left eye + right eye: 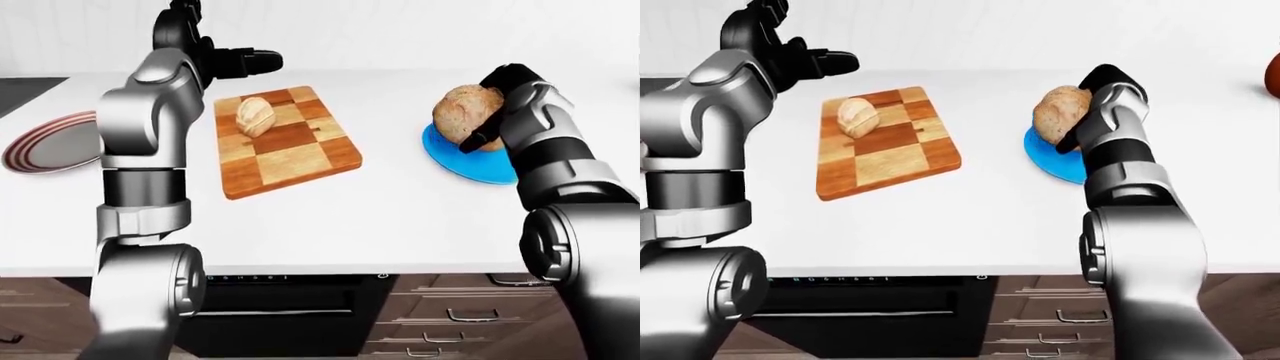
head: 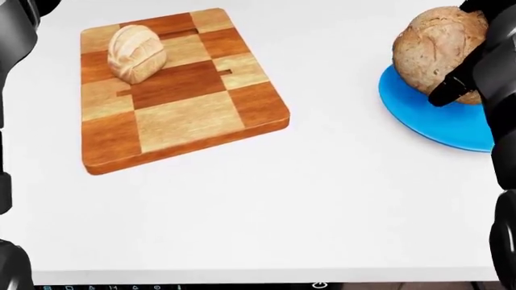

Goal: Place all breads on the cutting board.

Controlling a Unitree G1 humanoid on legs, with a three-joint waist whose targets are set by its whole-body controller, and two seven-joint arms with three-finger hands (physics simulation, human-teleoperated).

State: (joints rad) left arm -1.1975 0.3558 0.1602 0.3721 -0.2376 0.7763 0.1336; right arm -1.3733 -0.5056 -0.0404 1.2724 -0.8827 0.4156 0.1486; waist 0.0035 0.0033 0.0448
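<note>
Your right hand (image 1: pixel 505 97) is gripping the round brown loaf (image 2: pixel 435 51), fingers (image 2: pixel 448 92) closing round it, loaf sitting tilted over the blue plate (image 2: pixel 440 124). Small pale roll (image 2: pixel 135 53) is lying on the checkered cutting board (image 2: pixel 181 115). Your left hand (image 1: pixel 790 56) is hovering above the desk (image 2: pixel 322 205), fingers spread, holding nothing.
</note>
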